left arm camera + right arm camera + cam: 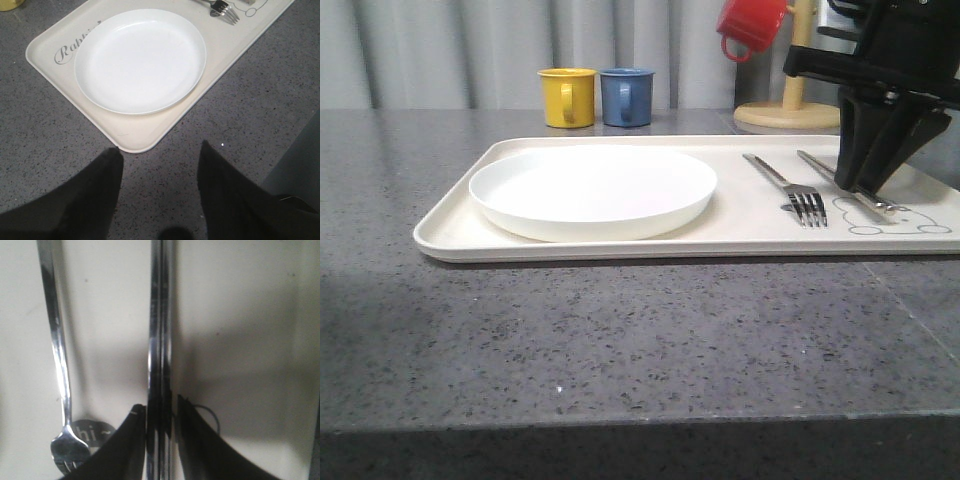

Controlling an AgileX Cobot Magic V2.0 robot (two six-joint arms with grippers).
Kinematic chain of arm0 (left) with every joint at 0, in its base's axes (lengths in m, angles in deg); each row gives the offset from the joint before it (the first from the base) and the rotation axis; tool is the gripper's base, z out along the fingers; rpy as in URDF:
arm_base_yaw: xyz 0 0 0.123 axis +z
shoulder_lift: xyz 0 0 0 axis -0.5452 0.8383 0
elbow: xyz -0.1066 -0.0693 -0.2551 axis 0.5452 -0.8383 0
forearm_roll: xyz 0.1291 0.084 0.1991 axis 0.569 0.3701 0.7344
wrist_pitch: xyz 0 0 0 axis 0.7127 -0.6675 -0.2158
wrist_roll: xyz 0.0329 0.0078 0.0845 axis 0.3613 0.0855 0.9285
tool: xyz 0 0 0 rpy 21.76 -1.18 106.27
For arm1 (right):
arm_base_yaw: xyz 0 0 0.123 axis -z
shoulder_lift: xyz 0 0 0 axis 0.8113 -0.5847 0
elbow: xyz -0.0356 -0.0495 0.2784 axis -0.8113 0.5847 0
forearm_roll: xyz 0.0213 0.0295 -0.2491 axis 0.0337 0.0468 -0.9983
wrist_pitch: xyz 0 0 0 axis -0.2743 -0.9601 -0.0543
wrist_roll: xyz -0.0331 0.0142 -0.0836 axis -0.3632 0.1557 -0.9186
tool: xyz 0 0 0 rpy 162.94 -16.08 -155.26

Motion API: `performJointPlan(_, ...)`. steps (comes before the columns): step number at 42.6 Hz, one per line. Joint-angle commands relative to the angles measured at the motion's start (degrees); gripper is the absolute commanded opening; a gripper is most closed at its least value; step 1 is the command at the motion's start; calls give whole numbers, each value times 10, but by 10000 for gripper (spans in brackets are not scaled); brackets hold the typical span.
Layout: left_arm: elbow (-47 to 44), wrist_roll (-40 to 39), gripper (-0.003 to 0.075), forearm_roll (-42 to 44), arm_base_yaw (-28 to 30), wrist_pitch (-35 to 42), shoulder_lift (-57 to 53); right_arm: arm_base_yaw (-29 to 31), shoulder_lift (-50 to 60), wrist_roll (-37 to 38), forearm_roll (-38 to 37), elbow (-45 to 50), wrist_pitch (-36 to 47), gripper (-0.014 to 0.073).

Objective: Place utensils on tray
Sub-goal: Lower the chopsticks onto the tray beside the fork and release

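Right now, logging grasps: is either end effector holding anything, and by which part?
The right end effector straddles the pair of metal chopsticks partway along its length; a firm pinch cannot be told. The left end effector holds nothing.

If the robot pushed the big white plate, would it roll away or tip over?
Probably neither. The plate is round but lies flat and shallow on the tray, so it would likely slide. Its surface looks smooth, so it might slip easily until the tray's low rim stops it.

White plate [592, 190], cream tray [620, 246]

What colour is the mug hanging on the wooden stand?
Red mug, clearest in the front view.
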Motion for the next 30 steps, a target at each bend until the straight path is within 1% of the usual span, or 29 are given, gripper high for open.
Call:
performJointPlan(1, 16, -4, 345, 0, -5, 41, -2, 1, 27, -9, 6, -19, 8, 314)
performJointPlan(10, 16, -4, 345, 0, -5, 41, -2, 3, 46, -69, -14, -25, 11, 320)
performJointPlan(17, 16, -4, 345, 0, -5, 41, -2, 22, 101, -96, -72, -26, 10, 320)
performJointPlan(21, 16, -4, 345, 0, -5, 41, -2, 55, 126, -107, -103, -26, -4, 320)
performJointPlan(26, 16, -4, 345, 0, -5, 41, -2, 130, 135, -135, -106, -26, -37, 320)
performJointPlan(30, 16, -4, 345, 0, -5, 41, -2, 182, 135, -158, -107, -17, -41, 320)
